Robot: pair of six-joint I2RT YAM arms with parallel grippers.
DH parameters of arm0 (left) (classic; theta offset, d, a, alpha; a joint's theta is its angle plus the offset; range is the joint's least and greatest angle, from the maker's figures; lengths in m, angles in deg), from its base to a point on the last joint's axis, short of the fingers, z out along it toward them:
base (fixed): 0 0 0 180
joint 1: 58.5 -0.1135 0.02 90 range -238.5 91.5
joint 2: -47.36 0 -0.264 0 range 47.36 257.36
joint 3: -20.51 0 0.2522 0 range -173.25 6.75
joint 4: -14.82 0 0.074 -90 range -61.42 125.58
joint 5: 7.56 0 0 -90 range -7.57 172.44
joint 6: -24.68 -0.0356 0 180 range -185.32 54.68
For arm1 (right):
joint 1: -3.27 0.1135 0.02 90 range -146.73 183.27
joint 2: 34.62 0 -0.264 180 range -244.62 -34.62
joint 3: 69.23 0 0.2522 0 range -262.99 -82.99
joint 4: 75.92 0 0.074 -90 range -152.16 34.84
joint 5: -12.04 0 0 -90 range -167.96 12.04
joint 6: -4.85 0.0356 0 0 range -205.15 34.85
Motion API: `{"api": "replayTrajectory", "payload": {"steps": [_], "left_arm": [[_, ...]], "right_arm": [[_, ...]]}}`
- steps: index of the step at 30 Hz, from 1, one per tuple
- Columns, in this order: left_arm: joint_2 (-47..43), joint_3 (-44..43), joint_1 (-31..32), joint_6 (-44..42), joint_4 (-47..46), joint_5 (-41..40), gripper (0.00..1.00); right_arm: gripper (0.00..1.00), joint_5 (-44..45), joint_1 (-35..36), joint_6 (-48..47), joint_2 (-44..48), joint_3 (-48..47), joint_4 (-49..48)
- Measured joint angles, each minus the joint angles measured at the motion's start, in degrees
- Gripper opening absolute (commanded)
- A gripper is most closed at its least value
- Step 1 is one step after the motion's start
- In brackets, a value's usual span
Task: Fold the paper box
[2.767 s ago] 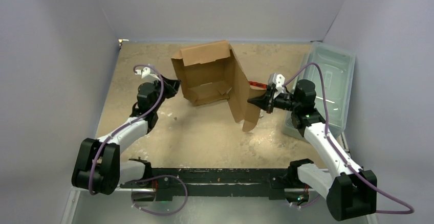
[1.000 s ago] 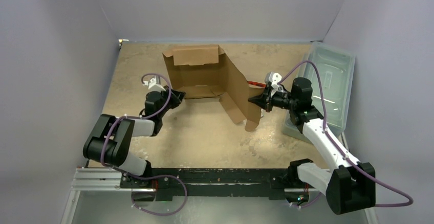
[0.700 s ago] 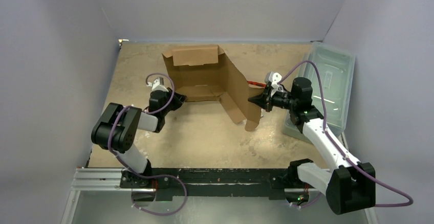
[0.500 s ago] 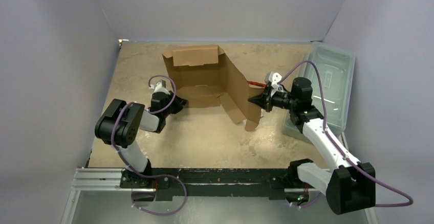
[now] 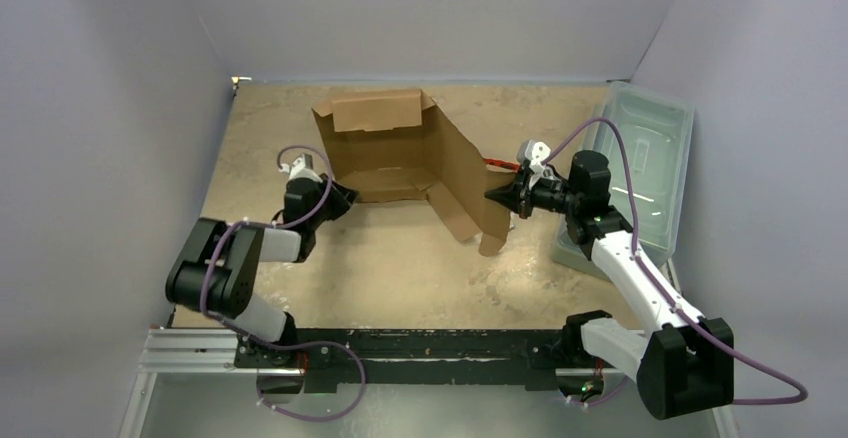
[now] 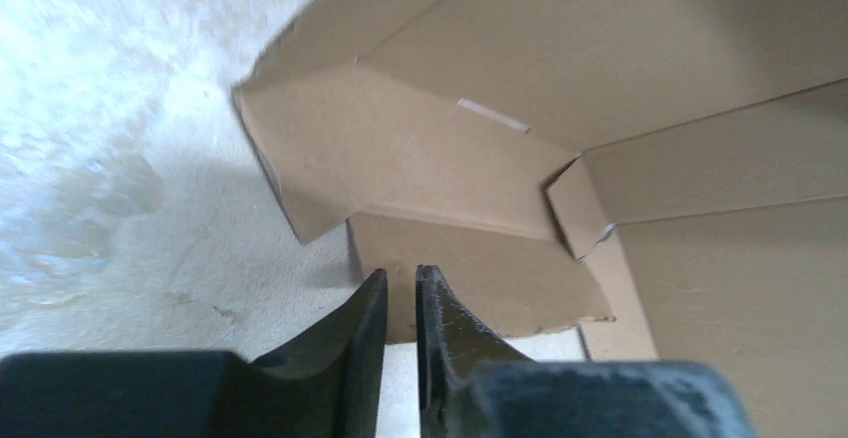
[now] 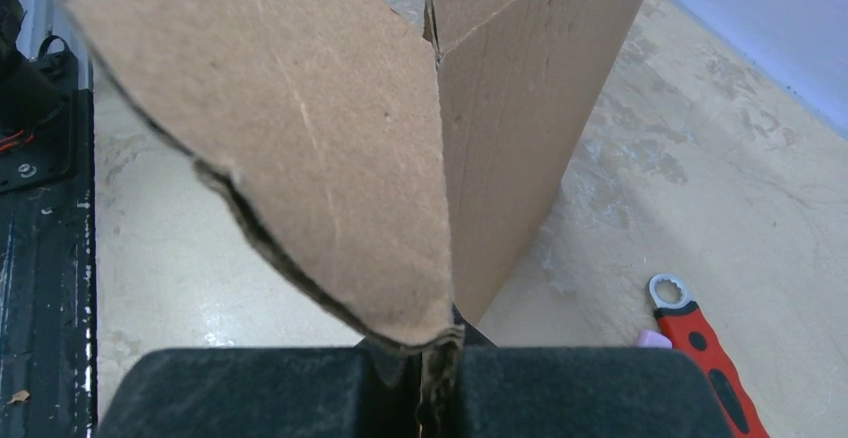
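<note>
Top external view: the left end effector [image 5: 342, 197] has drawn back slightly at the near-left corner of the paper box [image 5: 400, 148], fingers almost together; I cannot tell whether they pinch cardboard; the box stands open at the far middle of the table [image 5: 400, 268], its left corner shifted outward; the right end effector [image 5: 497, 196] stays clenched on the tall right flap; the walls probably still need folding.

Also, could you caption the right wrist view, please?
Right pincer shut on a flap of the paper box, red-handled wrench lying beyond.
</note>
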Motion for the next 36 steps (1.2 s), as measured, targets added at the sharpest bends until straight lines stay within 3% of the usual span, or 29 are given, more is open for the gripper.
{"api": "replayTrajectory", "payload": {"steps": [5, 9, 11, 16, 24, 30, 36], "left_arm": [[-11.78, 1.09, -3.30, -0.90, 4.04, -0.04, 0.28], [-19.26, 0.96, -5.09, -2.86, 7.80, -0.61, 0.60], [-21.86, 0.96, -5.86, -4.07, 9.73, -1.70, 0.67], [-23.28, 0.07, -7.67, -12.63, 9.60, -2.80, 0.68], [-11.82, -4.46, -8.11, -26.88, 3.45, 3.39, 0.65], [-4.26, -5.42, -8.59, -29.38, -2.05, 7.21, 0.63], [1.09, -6.71, -9.27, -29.18, -8.41, 10.71, 0.47]], "right_arm": [[0.00, 0.15, 0.00, -0.90, 0.00, -0.02, 0.55], [0.00, 0.15, 0.00, -1.51, 0.00, -0.13, 0.87], [0.00, 0.15, 0.00, -1.68, 0.00, -0.17, 0.94], [0.00, 0.15, 0.00, -1.88, 0.00, -0.22, 1.05], [0.00, 0.15, 0.00, -1.88, 0.00, -0.22, 1.09], [0.00, 0.13, 0.00, -1.88, 0.00, -0.22, 1.18], [0.00, 0.13, 0.00, -1.88, 0.00, -0.22, 1.18]]}}
